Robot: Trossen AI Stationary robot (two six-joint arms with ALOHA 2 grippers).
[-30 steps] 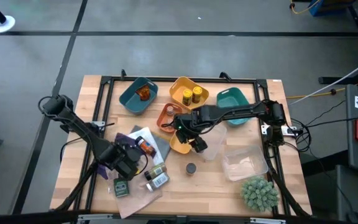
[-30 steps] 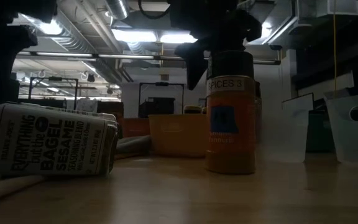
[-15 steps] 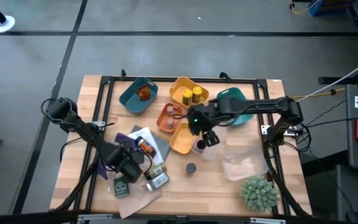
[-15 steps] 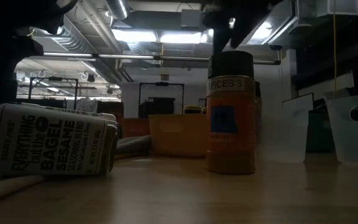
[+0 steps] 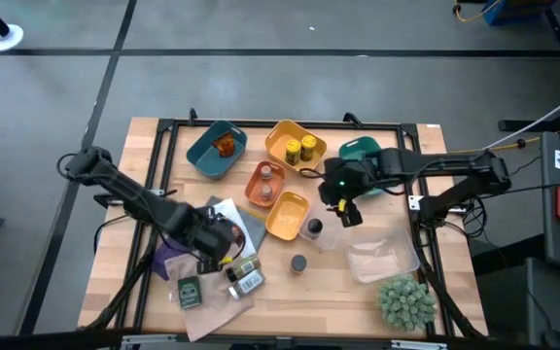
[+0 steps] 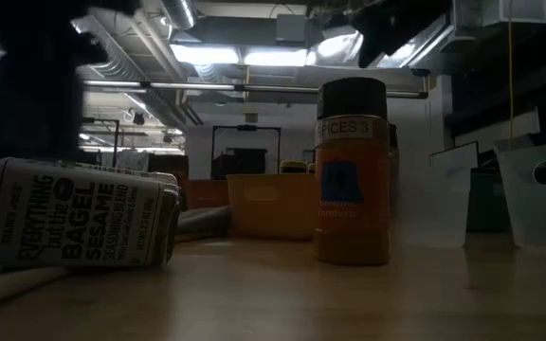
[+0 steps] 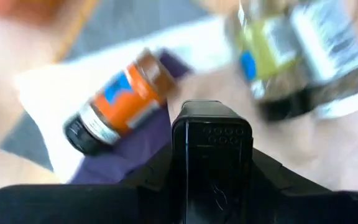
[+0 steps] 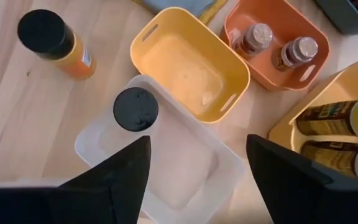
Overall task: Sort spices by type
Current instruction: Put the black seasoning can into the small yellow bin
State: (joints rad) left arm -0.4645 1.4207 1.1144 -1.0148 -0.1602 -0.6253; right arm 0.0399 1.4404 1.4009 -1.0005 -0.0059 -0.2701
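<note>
My left gripper (image 5: 217, 240) hangs over the spices at the near left. There an orange jar (image 7: 120, 102) lies on a white packet (image 7: 55, 106), beside a purple packet (image 7: 120, 162). A yellow-green jar (image 7: 269, 56) and a white-labelled jar (image 6: 74, 213) lie on their sides, and a green packet (image 5: 191, 292) lies flat. My right gripper (image 8: 197, 143) is open with nothing in it. It stands above a clear tray (image 8: 166, 180) in which a dark-lidded jar (image 8: 135, 109) stands. An amber-orange jar (image 6: 352, 170) stands on the table nearby.
Along the far side stand a blue tray (image 5: 212, 160) with an amber jar, a yellow tray (image 5: 278, 134) with two yellow jars, a teal tray (image 5: 358, 148) and an orange tray (image 5: 257, 197) with two grey-lidded jars. A second yellow tray (image 5: 285, 216), another clear tray (image 5: 382, 258) and a green plant (image 5: 404, 301) lie nearer.
My right gripper has risen and drawn back toward the table's right edge, away from the dark-lidded jar, which stays standing in the clear tray. My left gripper has risen a little and gone toward the far right, closer to the orange jar.
</note>
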